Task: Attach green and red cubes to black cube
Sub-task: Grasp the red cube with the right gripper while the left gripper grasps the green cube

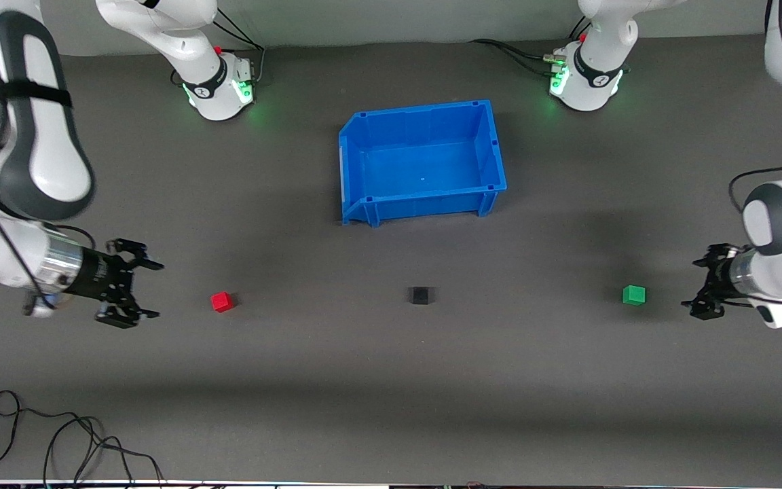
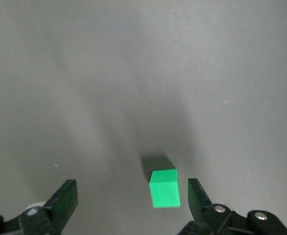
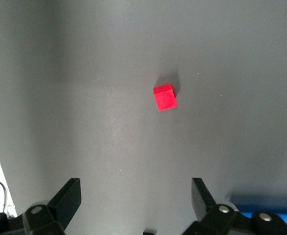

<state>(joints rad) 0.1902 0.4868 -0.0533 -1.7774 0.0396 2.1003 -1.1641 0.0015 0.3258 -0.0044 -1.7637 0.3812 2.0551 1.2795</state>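
Observation:
The red cube [image 1: 222, 301], the black cube [image 1: 420, 295] and the green cube [image 1: 633, 295] lie apart in a row on the grey mat, the black one in the middle. My left gripper [image 1: 693, 284] is open and empty, well above the mat near the green cube at the left arm's end. In the left wrist view the green cube [image 2: 164, 188] sits just ahead of the open gripper [image 2: 132, 193], close to one finger. My right gripper [image 1: 152, 290] is open and empty, a short way from the red cube at the right arm's end. The red cube [image 3: 164, 97] lies well ahead of that gripper [image 3: 136, 188].
An empty blue bin [image 1: 352, 165] stands farther from the front camera than the black cube, between the two arm bases. Its corner shows in the right wrist view [image 3: 266, 208]. Loose black cables [image 1: 58, 441] lie near the mat's front edge at the right arm's end.

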